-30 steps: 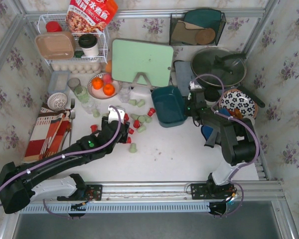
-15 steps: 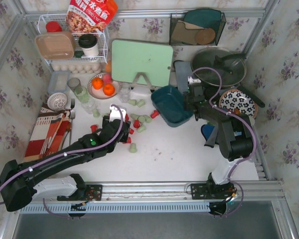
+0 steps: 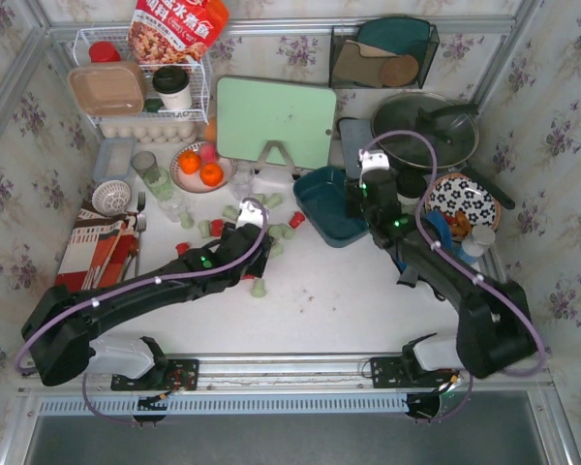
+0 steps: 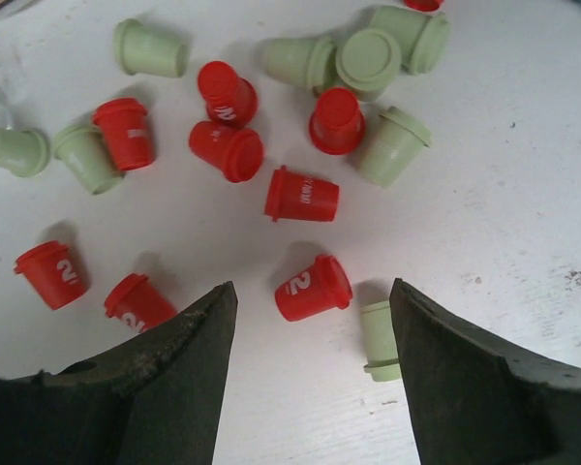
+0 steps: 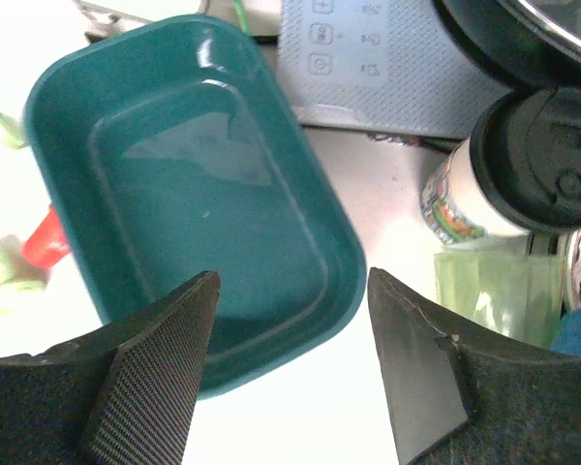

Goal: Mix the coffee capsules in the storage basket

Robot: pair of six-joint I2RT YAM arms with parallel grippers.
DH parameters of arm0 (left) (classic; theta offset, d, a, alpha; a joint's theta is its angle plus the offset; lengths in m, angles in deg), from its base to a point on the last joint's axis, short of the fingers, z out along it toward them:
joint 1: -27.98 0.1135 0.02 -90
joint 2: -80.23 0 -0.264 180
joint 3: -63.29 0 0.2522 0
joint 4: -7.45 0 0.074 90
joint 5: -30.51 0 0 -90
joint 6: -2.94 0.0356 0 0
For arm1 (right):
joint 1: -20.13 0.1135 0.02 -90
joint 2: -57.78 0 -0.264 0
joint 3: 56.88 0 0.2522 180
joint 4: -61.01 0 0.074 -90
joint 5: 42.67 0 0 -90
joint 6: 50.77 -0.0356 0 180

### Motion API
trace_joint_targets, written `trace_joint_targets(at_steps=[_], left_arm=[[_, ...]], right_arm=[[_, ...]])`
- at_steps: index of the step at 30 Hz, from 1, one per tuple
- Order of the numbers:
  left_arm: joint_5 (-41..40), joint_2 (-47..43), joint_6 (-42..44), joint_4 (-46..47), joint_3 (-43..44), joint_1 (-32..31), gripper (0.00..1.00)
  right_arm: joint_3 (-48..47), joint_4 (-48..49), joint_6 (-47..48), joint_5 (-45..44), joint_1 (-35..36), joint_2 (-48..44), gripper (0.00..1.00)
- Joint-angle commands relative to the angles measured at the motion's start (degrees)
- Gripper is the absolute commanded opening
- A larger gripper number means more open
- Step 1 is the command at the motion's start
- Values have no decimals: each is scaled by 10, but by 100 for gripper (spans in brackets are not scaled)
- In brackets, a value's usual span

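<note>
The left hand is held open, low over the small red and pale-green tapered plastic coffee capsules scattered on the white desk, presumably to bracket one. The dark teal shallow plastic storage basket, empty, is sited at their 3 o'clock. The right hand is held open above it, having let go of it.

1. From above, the light is bright and even; the coffee capsules left of the storage basket cast only faint shadows.
2. In the right wrist view, pale glare streaks its floor, and the tabletop left of it looks washed out, probably overexposed.
3. In the left wrist view, the capsules are sharp and softly shadowed.
</note>
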State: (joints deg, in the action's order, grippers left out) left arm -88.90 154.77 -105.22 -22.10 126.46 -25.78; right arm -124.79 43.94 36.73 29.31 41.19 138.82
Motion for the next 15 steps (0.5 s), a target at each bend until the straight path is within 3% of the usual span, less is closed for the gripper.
trace_joint_targets(at_steps=[1,7,15], left_arm=[[46,37,-12,-33,28,0,66],[78,45,-88,-122,40,-2,65],[93,80,-202,-167,39,-28,64]], right_arm=[[66,35,-35,-28,31,-87,69],[210,158,-54,-21,58,-202,68],[226,165,-58,-15,59,-237,68]])
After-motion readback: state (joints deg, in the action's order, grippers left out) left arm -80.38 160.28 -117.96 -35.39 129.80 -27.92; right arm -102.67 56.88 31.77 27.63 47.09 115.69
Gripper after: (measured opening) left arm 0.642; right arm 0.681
